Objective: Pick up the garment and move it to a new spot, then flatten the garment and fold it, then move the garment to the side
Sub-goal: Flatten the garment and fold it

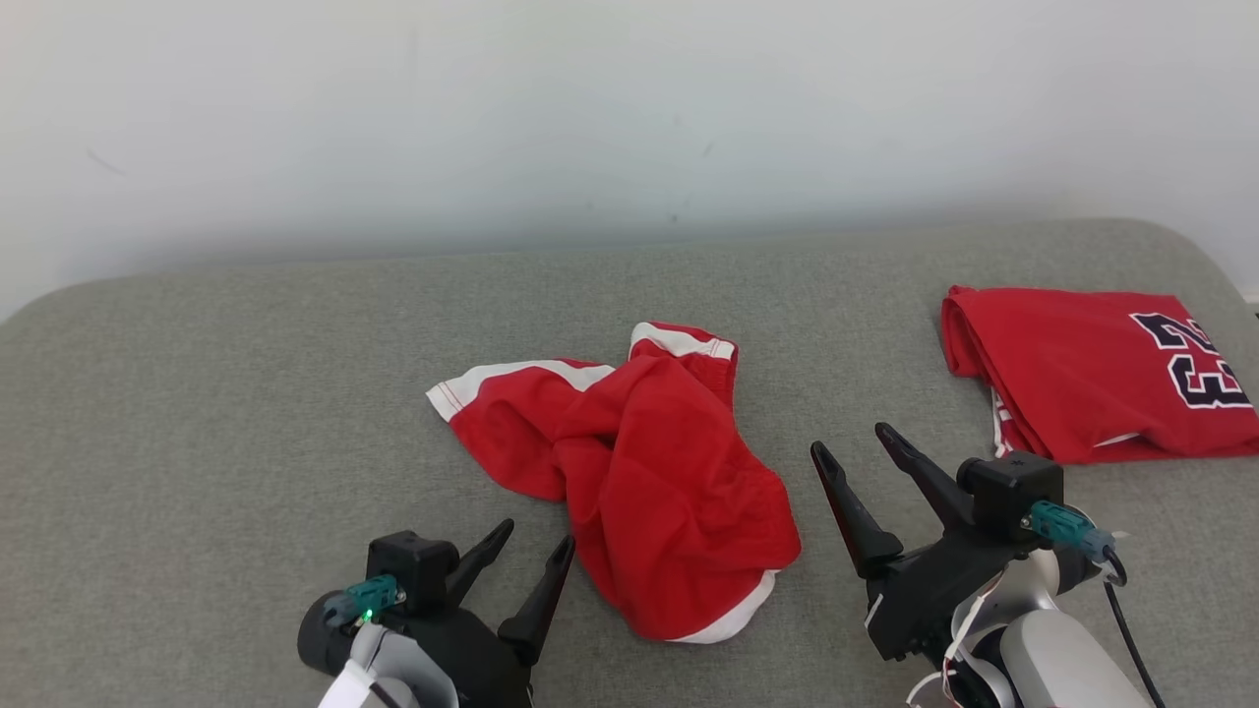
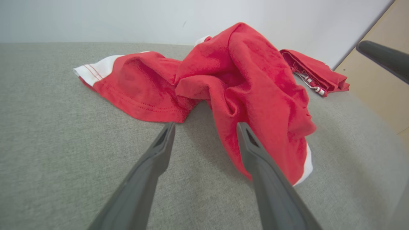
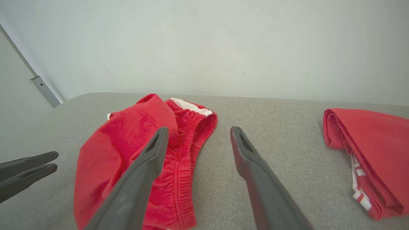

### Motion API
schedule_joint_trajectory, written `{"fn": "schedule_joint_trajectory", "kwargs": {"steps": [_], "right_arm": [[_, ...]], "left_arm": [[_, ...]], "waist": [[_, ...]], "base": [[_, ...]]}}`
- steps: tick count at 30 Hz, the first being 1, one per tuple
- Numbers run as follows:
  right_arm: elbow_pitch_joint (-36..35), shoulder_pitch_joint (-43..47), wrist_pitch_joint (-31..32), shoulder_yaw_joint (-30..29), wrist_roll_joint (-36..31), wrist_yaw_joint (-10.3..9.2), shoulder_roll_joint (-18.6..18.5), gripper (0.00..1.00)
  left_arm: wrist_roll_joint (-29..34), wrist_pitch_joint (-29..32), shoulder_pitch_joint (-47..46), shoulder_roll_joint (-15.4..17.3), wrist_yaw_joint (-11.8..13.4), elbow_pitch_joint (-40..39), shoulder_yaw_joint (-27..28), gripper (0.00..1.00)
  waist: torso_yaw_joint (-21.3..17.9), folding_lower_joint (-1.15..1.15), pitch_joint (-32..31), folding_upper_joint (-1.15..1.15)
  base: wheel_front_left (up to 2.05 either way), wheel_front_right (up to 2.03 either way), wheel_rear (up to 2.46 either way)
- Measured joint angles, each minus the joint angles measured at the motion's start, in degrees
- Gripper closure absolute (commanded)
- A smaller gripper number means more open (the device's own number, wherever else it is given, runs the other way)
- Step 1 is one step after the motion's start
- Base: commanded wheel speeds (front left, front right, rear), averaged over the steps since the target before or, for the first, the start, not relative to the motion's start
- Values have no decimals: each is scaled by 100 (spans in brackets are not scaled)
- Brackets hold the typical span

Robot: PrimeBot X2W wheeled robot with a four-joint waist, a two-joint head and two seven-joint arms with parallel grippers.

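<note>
**Crumpled shorts wait for a grip**

The left pincer point(image 1: 536, 533) is spread and empty, just beside crumpled red cloth shorts with white trim point(image 1: 649, 462), which lie midway between the left and right edges of the grey fabric-covered table point(image 1: 246, 393). They look soft, light and limp, so the elastic waistband is probably the firmest hold. The right pincer point(image 1: 849, 439) is spread too.

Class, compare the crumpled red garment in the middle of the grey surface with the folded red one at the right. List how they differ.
1. The crumpled garment lies bunched and wrinkled; the folded jersey lies flat and neat.
2. The crumpled garment shows broad white bands; the folded jersey shows dark numerals.
Shared: both are red and rest on the grey surface.
</note>
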Motion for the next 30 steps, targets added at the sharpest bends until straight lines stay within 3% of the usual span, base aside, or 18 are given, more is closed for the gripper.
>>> {"fn": "schedule_joint_trajectory", "kwargs": {"steps": [12,13,14,15,18,22,30], "right_arm": [[-13,-99,-22,-10,0,0,-5,0],[-13,-99,-22,-10,0,0,-8,0],[-13,-100,-23,-14,-1,0,-8,0],[-13,-102,-23,-16,-1,0,-8,0],[-15,-103,-22,-23,-8,0,-5,0],[-27,-102,-24,-65,-24,0,-8,0],[1,-34,-56,-88,-25,0,-2,0]], "left_arm": [[-7,0,-435,-428,-501,1092,-31,0],[-42,0,-448,-474,-547,1167,-21,18],[-59,0,-468,-516,-593,1244,-31,86],[-62,0,-494,-560,-645,1308,-52,100],[-138,0,-515,-716,-749,1447,-44,100],[-51,0,-561,-684,-738,1371,232,100],[598,-1,-352,-336,-102,401,548,100]], "waist": [[-273,1,188,0],[-280,1,201,0],[-284,1,212,0],[-284,1,222,0],[-254,1,236,0],[-172,1,239,0],[48,1,131,0]], "base": [[0,0,0],[0,0,0],[0,0,0],[0,0,0],[0,0,0],[0,0,0],[0,0,0]]}}
